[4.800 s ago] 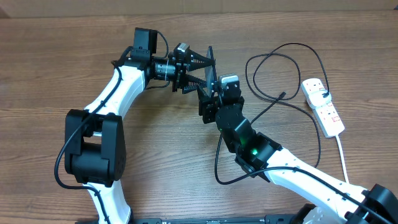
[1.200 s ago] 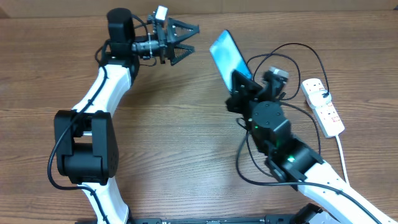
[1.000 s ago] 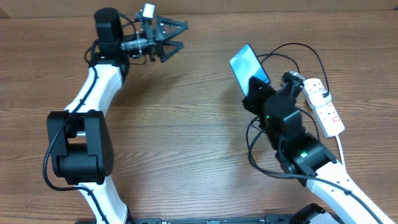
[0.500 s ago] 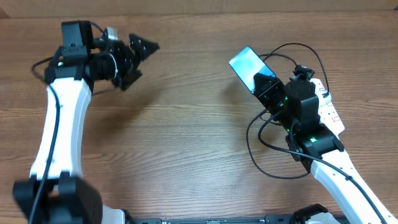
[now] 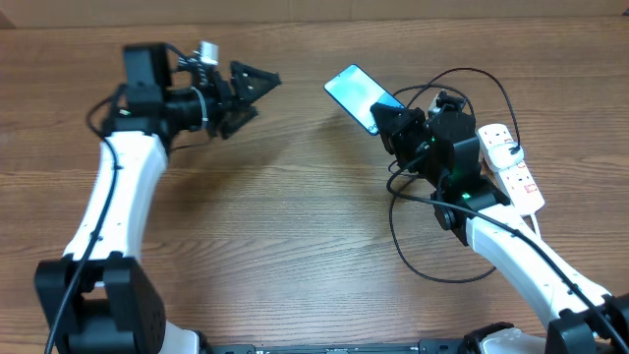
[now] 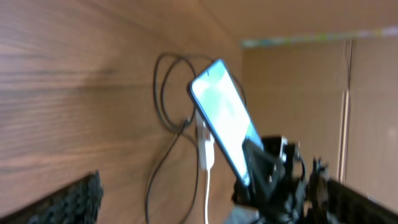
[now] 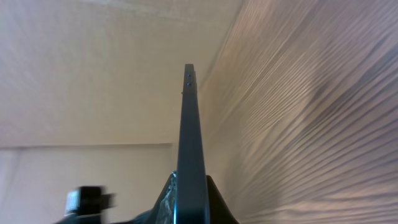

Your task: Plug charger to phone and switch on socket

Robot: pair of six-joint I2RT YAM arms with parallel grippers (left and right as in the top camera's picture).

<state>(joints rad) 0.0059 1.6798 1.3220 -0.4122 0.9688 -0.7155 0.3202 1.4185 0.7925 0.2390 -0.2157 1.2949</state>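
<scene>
The right end effector (image 5: pixel 390 122) is clamped on one end of the phone (image 5: pixel 356 91) and holds it tilted above the bench (image 5: pixel 295 226), lit screen facing up and toward the left arm. In the right wrist view the phone appears edge-on, a thin dark strip rising from between the closed fingers. The socket (image 5: pixel 512 167) lies flat near the right edge of the bench, just beside the right arm's wrist, with its white cord trailing toward the front. The charger (image 5: pixel 462 72) loops in black curves behind and beneath the right arm; its plug end is seemingly hidden among the cable and the arm. The left end effector (image 5: pixel 248 95) hovers well apart from the phone, spread wide and empty, its fingers (image 6: pixel 68 199) framing the phone from the corners of the left wrist view
</scene>
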